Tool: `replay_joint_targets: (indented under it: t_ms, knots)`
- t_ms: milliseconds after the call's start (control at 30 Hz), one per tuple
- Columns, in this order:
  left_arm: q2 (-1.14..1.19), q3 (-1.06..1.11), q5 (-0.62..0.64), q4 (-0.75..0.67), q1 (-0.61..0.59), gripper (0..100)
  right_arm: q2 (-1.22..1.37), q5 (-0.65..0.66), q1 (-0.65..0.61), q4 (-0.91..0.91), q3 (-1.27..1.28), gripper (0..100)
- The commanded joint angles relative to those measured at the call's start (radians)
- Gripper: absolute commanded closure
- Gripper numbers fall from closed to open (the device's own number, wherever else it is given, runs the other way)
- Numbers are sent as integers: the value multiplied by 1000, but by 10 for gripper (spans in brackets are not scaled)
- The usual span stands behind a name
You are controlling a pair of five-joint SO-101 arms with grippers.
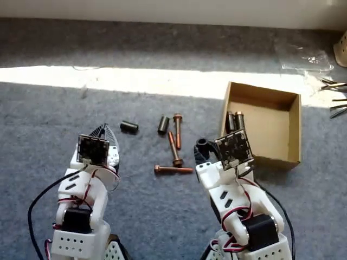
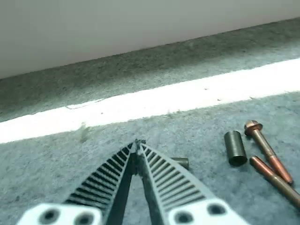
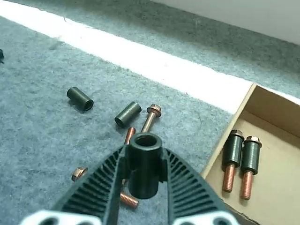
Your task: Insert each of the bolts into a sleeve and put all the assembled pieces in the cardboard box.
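While two assembled pieces (image 3: 233, 151) are lying in the cardboard box (image 1: 271, 127) beside it, the right gripper (image 3: 144, 152) is clamping a sleeve (image 3: 145, 168), the left gripper (image 2: 138, 144) is sitting closed and empty, three bolts (image 1: 173, 147) and two sleeves (image 1: 163, 124) waiting loose ahead, between them.

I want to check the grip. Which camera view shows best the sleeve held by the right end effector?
The right wrist view: the sleeve is close and central, clamped in the right end effector, open end visible. The high view shows it as a small dark shape at that arm's tip.
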Motion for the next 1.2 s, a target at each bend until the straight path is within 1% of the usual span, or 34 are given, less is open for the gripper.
replay_joint_targets:
  t_ms: [0, 67, 133, 333, 433, 500, 600, 767, 1033, 1167]
  knots:
    - [-12, -5, -80, -20, 119, 995, -90, 9, 13, -39, 39, 993]
    - [-12, -15, -81, -8, 139, 995, -154, 9, 13, -39, 76, 993]
    - [-12, -48, -81, 35, 156, 995, -194, 11, 13, -39, 108, 993]
    - [-10, -173, -80, 153, 255, 995, -182, 6, 12, -39, 130, 993]
    - [-7, -203, -80, 167, 274, 995, -183, 6, 12, -39, 131, 993]
    - [39, -232, -80, 167, 275, 995, -183, 6, 12, -39, 131, 993]
    - [208, -317, -78, 164, 277, 995, -183, 6, 12, -39, 133, 993]
    - [588, -547, -64, 163, 292, 995, -183, 6, 12, -36, 133, 993]
    - [1119, -880, 157, 163, 367, 995, -183, 5, 13, -38, 156, 993]
    - [1331, -1023, 210, 163, 375, 995, -183, 5, 13, -70, 191, 993]
